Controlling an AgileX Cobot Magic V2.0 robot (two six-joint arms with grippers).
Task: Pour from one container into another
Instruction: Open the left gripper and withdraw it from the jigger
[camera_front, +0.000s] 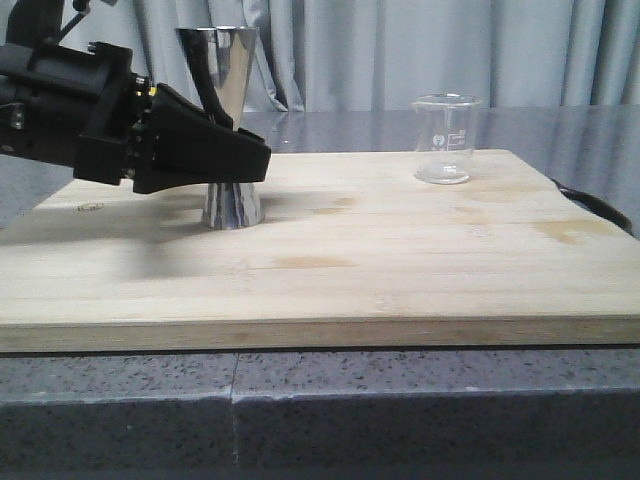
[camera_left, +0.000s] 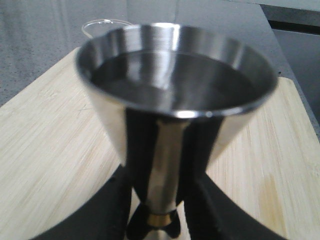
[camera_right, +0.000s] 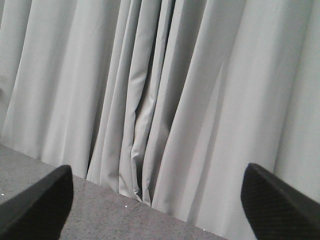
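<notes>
At the left of the wooden board (camera_front: 400, 260), your left gripper (camera_front: 240, 160) reaches in from the left with its fingers (camera_left: 107, 210) opening around the steel jigger (camera_front: 228, 120) at its narrow gold-banded waist. The jigger stands upright with its base on the board, and its upper cup holds liquid. Well apart to the right, toward the far edge, you have the glass beaker (camera_front: 446, 138) standing upright and untouched. Your right gripper (camera_right: 160, 210) faces the grey curtain (camera_right: 165, 100) above the dark surface (camera_front: 300, 410), its fingers spread wide around nothing.
</notes>
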